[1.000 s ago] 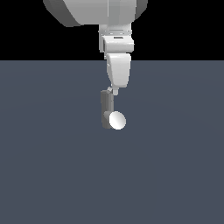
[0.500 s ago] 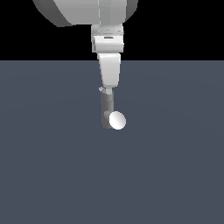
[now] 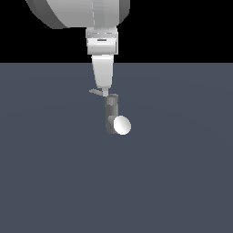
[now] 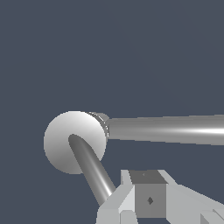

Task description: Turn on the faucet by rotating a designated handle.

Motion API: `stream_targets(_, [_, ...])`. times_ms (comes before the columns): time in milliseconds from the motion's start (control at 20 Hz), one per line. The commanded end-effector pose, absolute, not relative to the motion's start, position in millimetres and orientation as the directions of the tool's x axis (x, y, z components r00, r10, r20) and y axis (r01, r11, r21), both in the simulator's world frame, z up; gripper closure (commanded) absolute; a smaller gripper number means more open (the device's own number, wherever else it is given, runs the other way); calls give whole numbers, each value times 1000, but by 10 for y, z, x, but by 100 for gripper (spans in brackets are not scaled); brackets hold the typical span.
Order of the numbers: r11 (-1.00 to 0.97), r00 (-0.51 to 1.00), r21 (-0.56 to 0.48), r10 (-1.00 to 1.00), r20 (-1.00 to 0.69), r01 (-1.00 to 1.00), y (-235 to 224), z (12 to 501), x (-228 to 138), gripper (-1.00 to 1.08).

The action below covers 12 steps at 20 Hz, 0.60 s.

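Note:
The faucet [image 3: 111, 113] is a dark grey upright cylinder with a white round disc face [image 3: 122, 125] low on its side. Its thin light grey handle [image 3: 96, 92] sticks out from the top toward the exterior view's left. My gripper [image 3: 104, 92] hangs straight down, its tip at the handle's root just above the faucet's top; the fingers look pressed together, empty. In the wrist view a pale disc [image 4: 65, 148] shows with a long grey bar [image 4: 166, 130] beside it. A thinner bar [image 4: 94, 175] runs from the disc's middle to my gripper [image 4: 148, 205].
The faucet stands alone on a flat dark blue-grey floor [image 3: 182, 182]. The big white arm [image 3: 82, 11] fills the top of the exterior view.
My gripper has moved toward the exterior view's left, from over the faucet's right side to its left. The handle now shows further out to the left.

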<state>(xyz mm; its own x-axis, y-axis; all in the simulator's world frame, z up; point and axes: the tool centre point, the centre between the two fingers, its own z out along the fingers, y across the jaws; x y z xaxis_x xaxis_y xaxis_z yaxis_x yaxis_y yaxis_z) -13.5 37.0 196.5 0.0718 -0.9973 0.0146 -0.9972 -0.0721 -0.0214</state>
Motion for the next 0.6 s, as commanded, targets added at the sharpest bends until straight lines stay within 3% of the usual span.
stream_targets(0, [-135,135,-5,-991,2,-991,829,1846,-145,108])
stream_targets(200, [-142,142,0,-990,0,-990,965,1826,-104,108])
stream_targets(250, [-65,64,-24,-998,16,-998,472,1967,-13,108])
stream_targets(550, [-84,83,-18,-996,13,-996,619,1933,142,108])
